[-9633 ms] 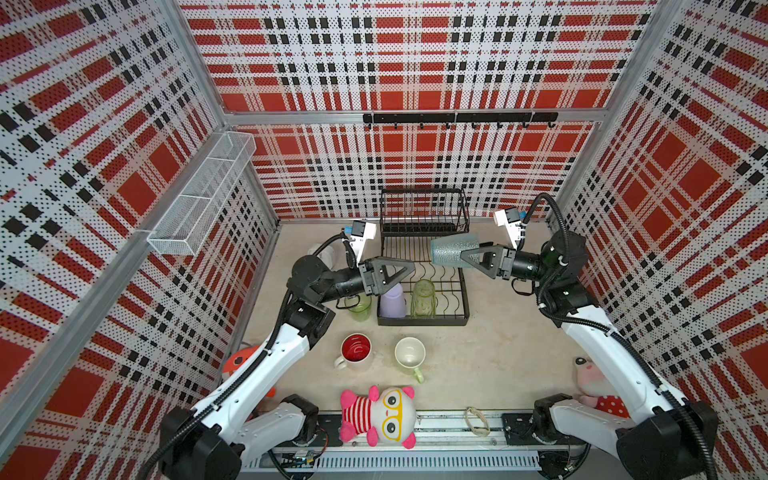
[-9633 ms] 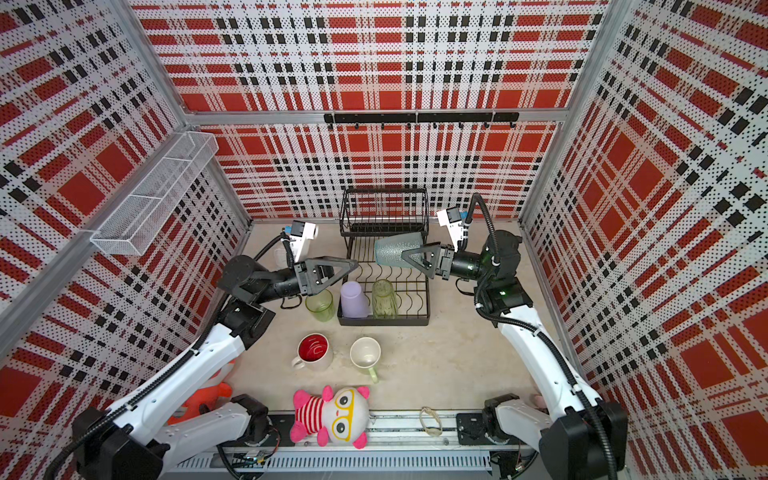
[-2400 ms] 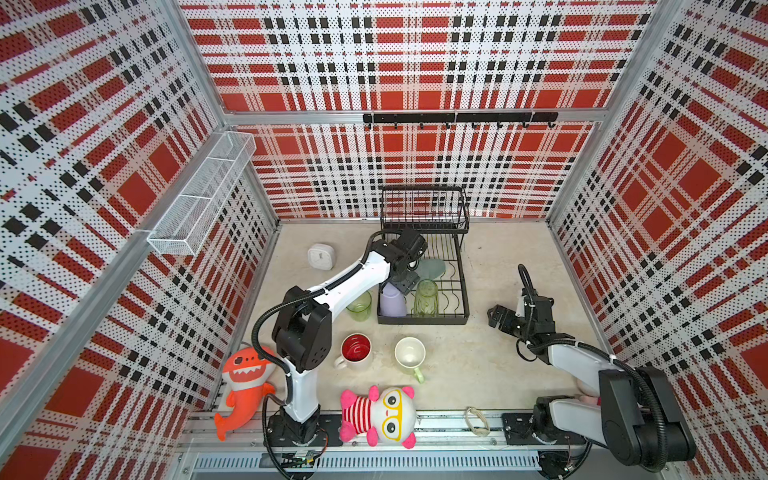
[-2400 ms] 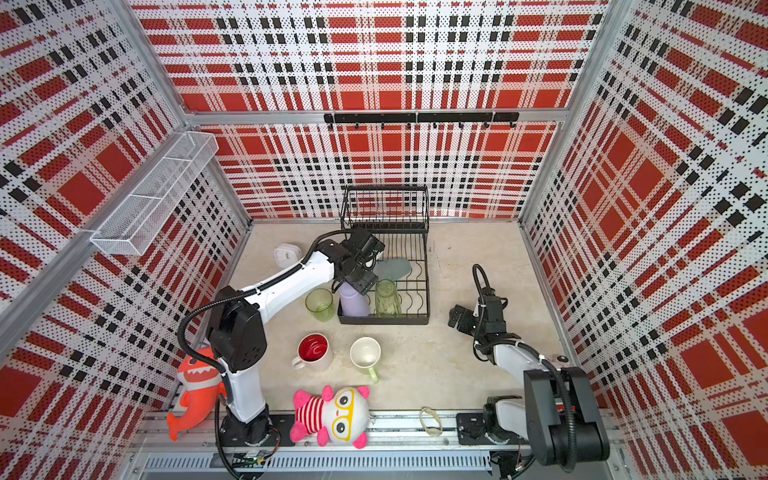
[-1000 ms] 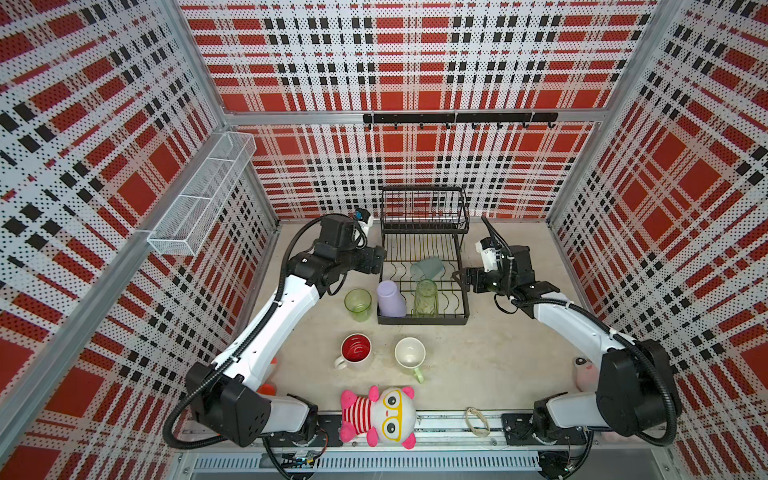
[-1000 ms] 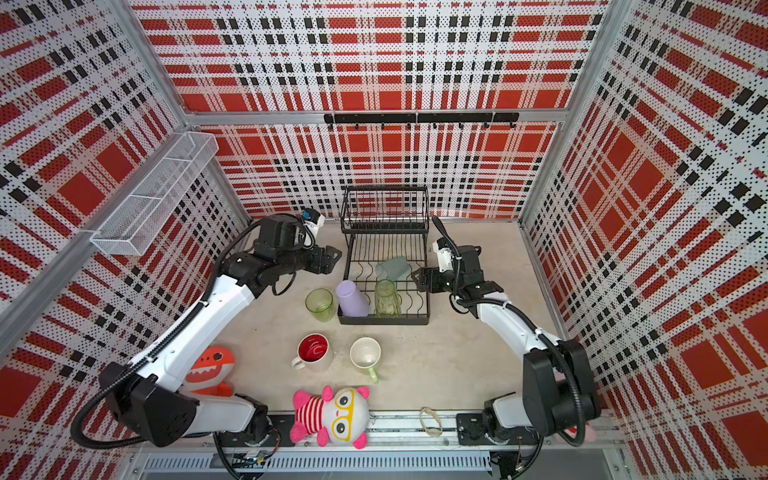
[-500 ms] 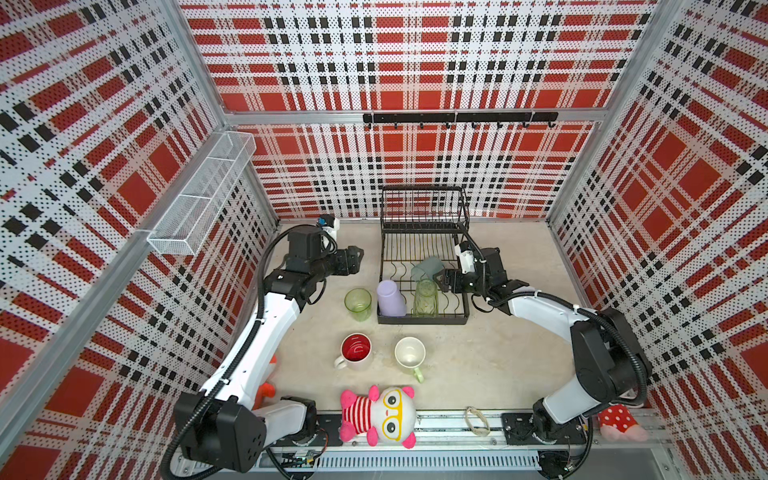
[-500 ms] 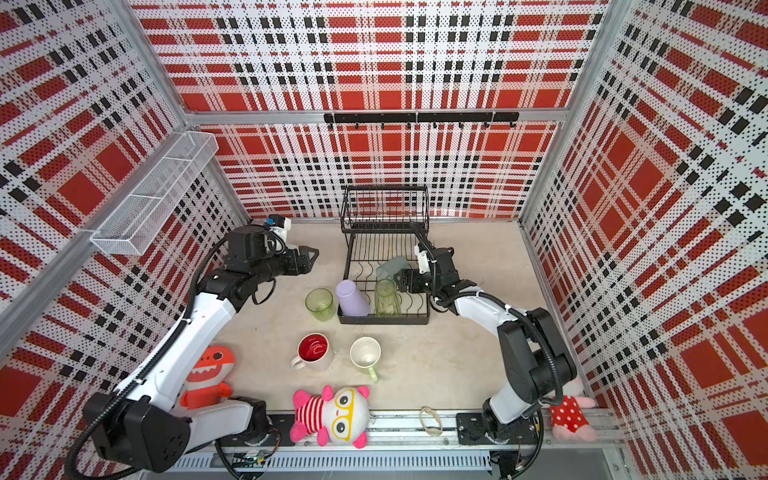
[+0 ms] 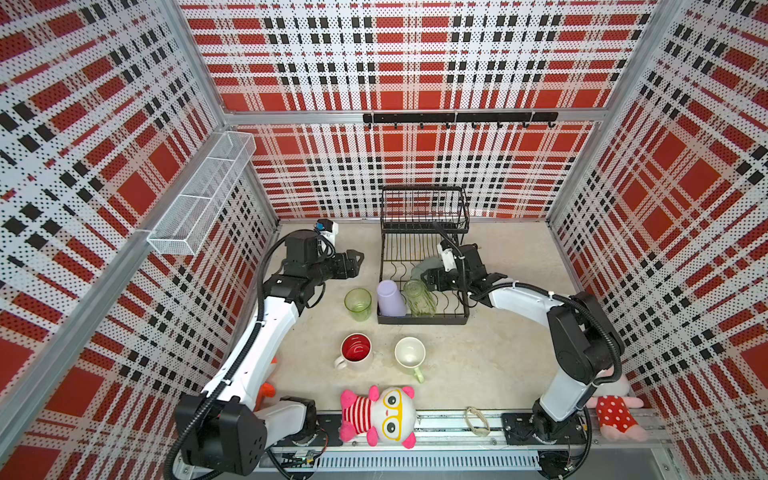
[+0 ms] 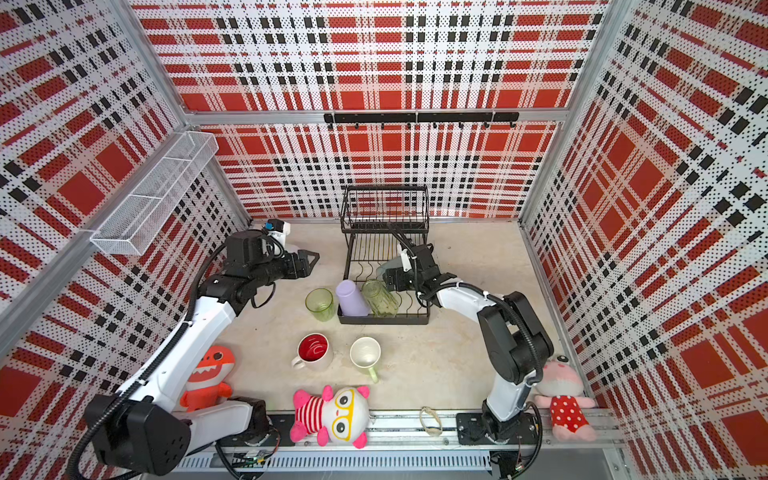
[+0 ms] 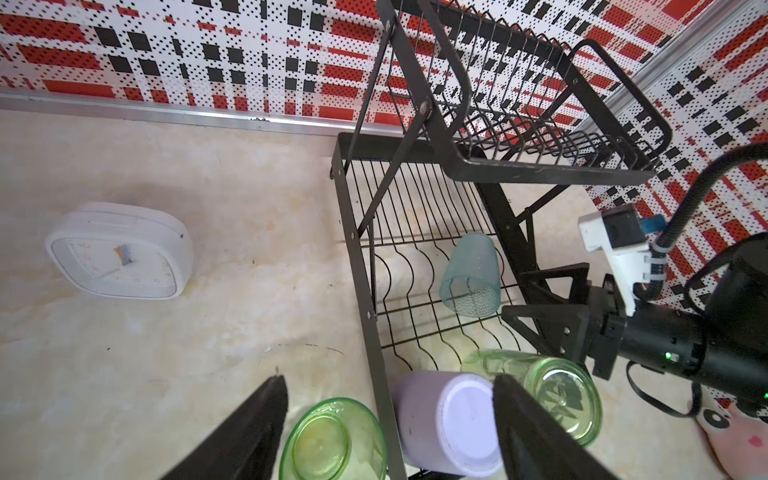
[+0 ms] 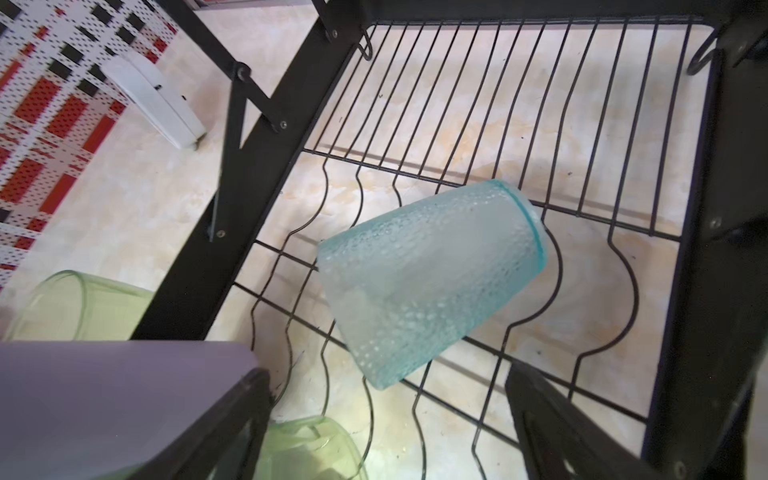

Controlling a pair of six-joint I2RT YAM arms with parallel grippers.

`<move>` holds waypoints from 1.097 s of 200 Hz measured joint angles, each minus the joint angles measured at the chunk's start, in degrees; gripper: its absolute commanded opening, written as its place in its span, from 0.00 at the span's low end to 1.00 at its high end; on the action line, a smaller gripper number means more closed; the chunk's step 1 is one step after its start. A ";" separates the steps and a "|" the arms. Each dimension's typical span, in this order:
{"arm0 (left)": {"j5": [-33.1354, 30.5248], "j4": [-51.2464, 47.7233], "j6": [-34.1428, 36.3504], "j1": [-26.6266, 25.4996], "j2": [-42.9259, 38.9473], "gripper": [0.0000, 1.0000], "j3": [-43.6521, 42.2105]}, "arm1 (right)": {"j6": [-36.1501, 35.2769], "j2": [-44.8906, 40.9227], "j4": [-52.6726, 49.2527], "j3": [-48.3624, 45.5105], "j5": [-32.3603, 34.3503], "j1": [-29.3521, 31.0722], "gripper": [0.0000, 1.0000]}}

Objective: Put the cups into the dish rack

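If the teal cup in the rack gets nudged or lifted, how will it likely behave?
The teal cup lies on its side across the wavy wires of the rack, so a nudge would probably roll it, in an arc since it tapers. Its pebbled wall should grip better than smooth plastic. It looks thin and translucent, so likely light.
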 measured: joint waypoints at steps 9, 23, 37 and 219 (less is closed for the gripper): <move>0.59 0.44 -0.20 0.00 0.00 0.80 -0.31 | -0.22 0.37 -0.22 0.22 0.39 0.00 0.91; 1.29 0.68 -0.44 0.00 0.00 0.80 -0.66 | -0.57 0.74 -0.44 0.31 0.92 0.00 0.91; 1.84 0.98 -0.63 0.00 0.00 0.80 -0.92 | -0.87 1.03 -0.57 0.33 1.53 -0.04 0.91; 3.34 1.90 -1.18 -0.17 0.04 0.80 -1.31 | -1.20 4.17 2.38 -0.92 13.53 0.63 0.62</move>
